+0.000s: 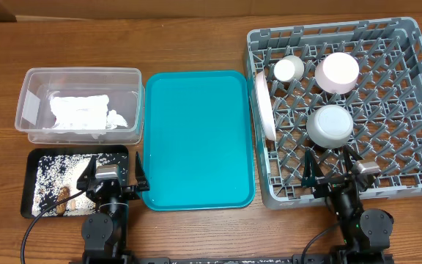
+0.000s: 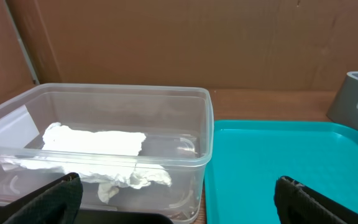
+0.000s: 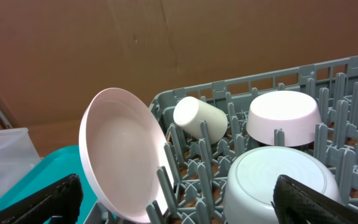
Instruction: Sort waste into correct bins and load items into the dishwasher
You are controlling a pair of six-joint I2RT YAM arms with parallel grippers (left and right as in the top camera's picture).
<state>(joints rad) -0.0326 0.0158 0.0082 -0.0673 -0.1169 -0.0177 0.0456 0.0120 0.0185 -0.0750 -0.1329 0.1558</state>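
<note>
Both idle: left gripper and right gripper hang splayed, empty. Dish rack pegs prop the plate on edge; pink bowl and grey-blue bowl lie upturned, probably for draining. Napkin sits in clear tub.

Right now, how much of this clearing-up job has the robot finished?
Nearly all looks done. The napkin lies in the clear tub, rice and a brown lump in the black tray; plate, cup, pink bowl and grey-blue bowl sit in the rack. Nothing is in hand: left gripper and right gripper hang open. Possibly left: chopsticks, which I cannot spot.
</note>
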